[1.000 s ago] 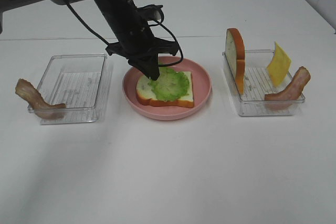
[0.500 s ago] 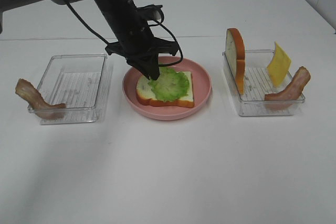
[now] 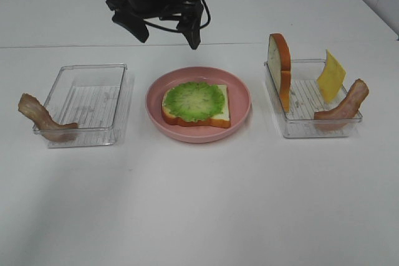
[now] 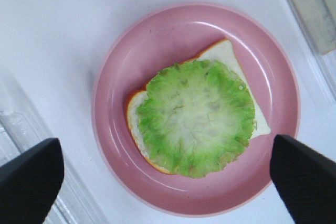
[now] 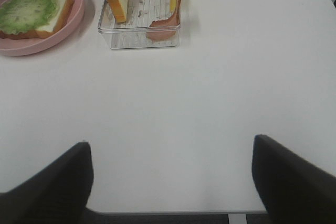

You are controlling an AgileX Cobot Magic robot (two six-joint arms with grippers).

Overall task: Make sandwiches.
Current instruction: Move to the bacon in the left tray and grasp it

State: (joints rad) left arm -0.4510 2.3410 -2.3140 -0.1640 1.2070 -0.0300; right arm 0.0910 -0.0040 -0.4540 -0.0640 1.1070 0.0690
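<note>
A bread slice with green lettuce on it lies on the round pink plate; both show in the left wrist view, bread and lettuce. My left gripper is open and empty, raised above the plate's far side. A second bread slice stands upright in the right tray with a yellow cheese square and a bacon strip. Another bacon strip leans on the left tray. My right gripper is open over bare table.
The white table has a front edge close under my right gripper. The two clear trays flank the plate. A back seam of the table runs behind the trays.
My left gripper has let go of the lettuce, opened and lifted up and back from the plate. The lettuce now lies flat on the bread.
</note>
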